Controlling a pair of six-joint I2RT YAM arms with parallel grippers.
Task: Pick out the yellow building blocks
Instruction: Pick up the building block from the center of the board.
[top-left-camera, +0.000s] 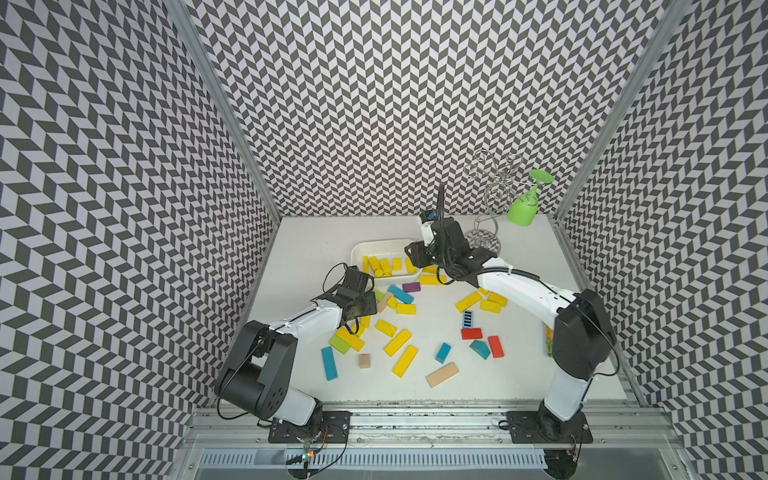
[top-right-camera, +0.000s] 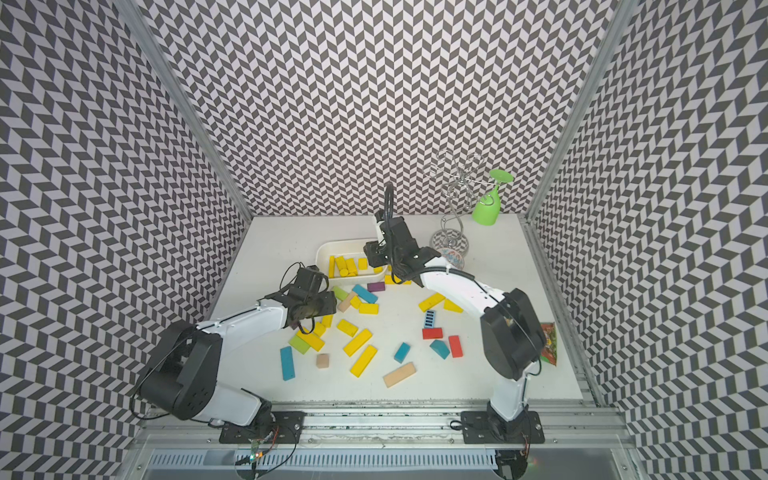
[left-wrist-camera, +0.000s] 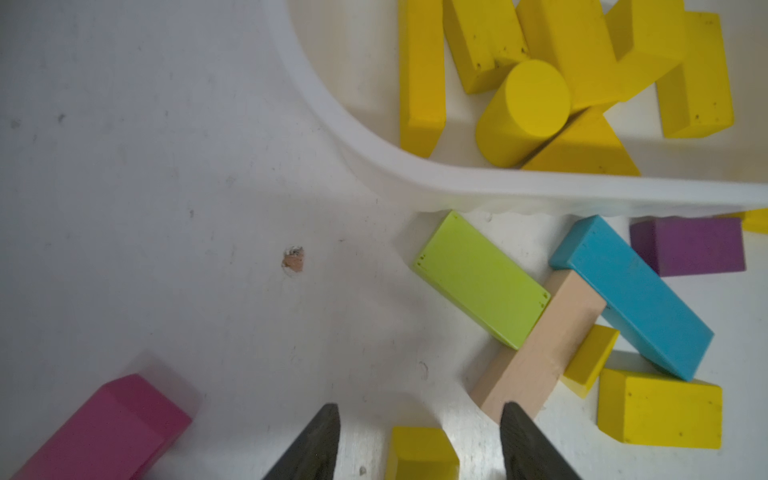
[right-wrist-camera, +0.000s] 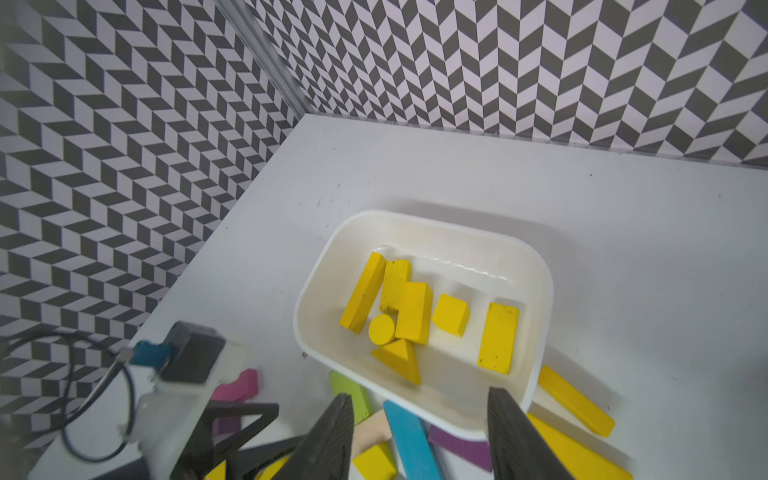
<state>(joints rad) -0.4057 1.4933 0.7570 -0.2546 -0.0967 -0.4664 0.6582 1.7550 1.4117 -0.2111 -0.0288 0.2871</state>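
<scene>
Several yellow building blocks (right-wrist-camera: 409, 311) lie in a white bin (right-wrist-camera: 540, 266), among them a cylinder (left-wrist-camera: 536, 99) and a wedge. More yellow blocks (top-left-camera: 397, 343) are scattered over the table in both top views. My left gripper (left-wrist-camera: 420, 415) points down at the table beside the bin, open. A small yellow block (left-wrist-camera: 422, 453) sits between its fingers without touching either. My right gripper (right-wrist-camera: 422, 397) hangs open and holds nothing above the bin's near rim. In a top view the right wrist (top-left-camera: 432, 249) covers the bin's right corner.
Lime-green (left-wrist-camera: 482, 278), pale wooden (left-wrist-camera: 536, 357), blue (left-wrist-camera: 631, 295) and purple (left-wrist-camera: 688, 245) blocks crowd the bin's near side. A pink block (left-wrist-camera: 104, 428) lies beside the left gripper. Red blocks (top-left-camera: 471, 333) lie at the right. At the back right, a wire rack holds a green glass (top-left-camera: 525, 203).
</scene>
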